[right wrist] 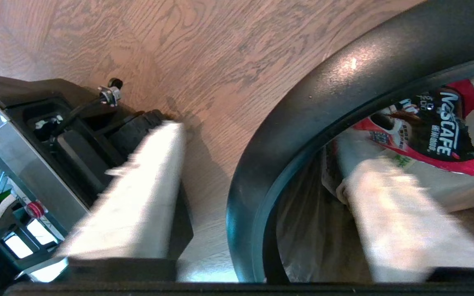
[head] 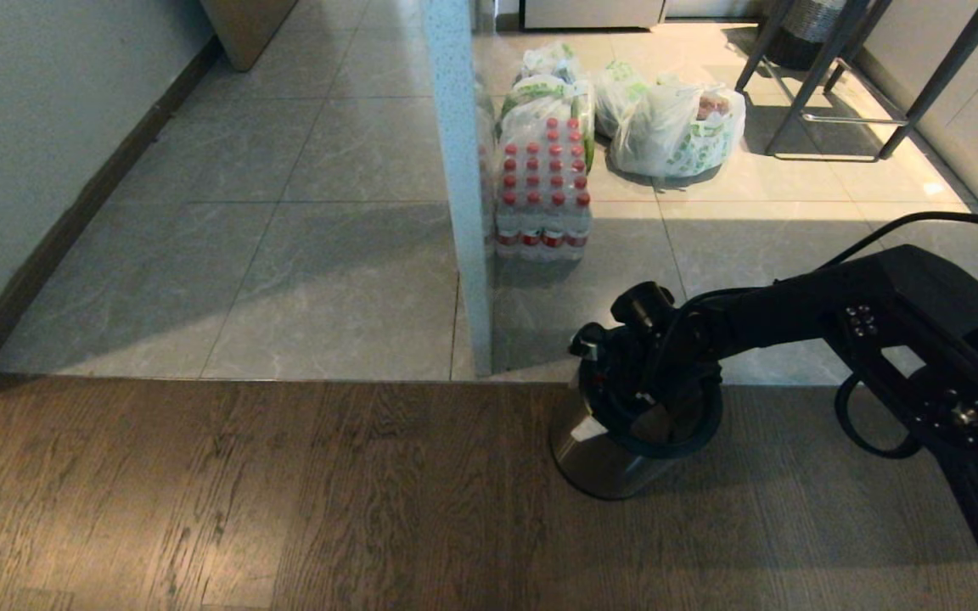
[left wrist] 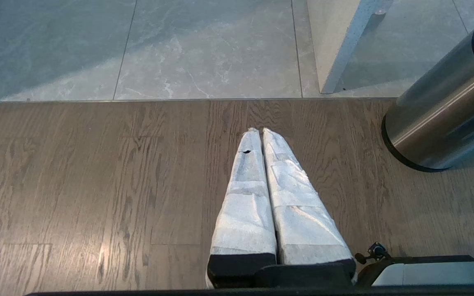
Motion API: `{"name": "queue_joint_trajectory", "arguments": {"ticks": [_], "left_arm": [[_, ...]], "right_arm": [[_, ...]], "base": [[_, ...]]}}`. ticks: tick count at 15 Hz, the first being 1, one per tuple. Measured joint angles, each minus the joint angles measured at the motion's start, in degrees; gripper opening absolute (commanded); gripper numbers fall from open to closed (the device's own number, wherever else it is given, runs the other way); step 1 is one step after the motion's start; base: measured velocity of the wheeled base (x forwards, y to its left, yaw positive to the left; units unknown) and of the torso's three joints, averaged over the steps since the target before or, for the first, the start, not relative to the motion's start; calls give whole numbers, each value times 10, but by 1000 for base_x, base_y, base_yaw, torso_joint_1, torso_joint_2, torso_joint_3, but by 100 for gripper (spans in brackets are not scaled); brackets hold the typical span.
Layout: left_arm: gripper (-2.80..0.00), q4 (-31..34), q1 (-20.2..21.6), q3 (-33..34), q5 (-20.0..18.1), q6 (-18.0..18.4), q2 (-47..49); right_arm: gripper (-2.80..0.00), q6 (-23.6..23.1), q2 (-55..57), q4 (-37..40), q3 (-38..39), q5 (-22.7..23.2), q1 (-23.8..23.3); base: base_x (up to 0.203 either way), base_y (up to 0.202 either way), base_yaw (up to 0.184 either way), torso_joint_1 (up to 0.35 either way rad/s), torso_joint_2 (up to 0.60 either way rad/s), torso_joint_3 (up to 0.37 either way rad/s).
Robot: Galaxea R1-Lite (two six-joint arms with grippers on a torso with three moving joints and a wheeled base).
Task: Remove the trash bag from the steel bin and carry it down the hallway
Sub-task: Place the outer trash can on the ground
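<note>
Here the right tool (right wrist: 257, 189) straddles the steel bin (right wrist: 323, 107) rim, spread; trash bag (right wrist: 303, 230) inside

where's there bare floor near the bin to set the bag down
The wood floor left of the steel bin, and the grey tiles between the wall and the pillar, are bare. Past the pillar it is crowded: bottle pack, grocery bags.

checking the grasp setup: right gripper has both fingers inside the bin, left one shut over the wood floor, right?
Not quite. The right gripper straddles the bin's black rim: one finger inside against the bag, the other outside over the wood floor, as the right wrist view shows. The left gripper is indeed shut over the wood floor.
</note>
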Motion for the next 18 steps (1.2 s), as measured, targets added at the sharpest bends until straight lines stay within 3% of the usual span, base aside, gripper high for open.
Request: {"name": "queue_joint_trajectory", "arguments": {"ticks": [12,18], "left_arm": [[-280,0,0,0,0,0,0],[-280,0,0,0,0,0,0]], "right_arm": [[-280,-2,-32,2,8,0,-8],[-280,-8,-110,1,64,-1,-22]], "base": [[0,0,0,0,0,0],[0,0,0,0,0,0]]}}
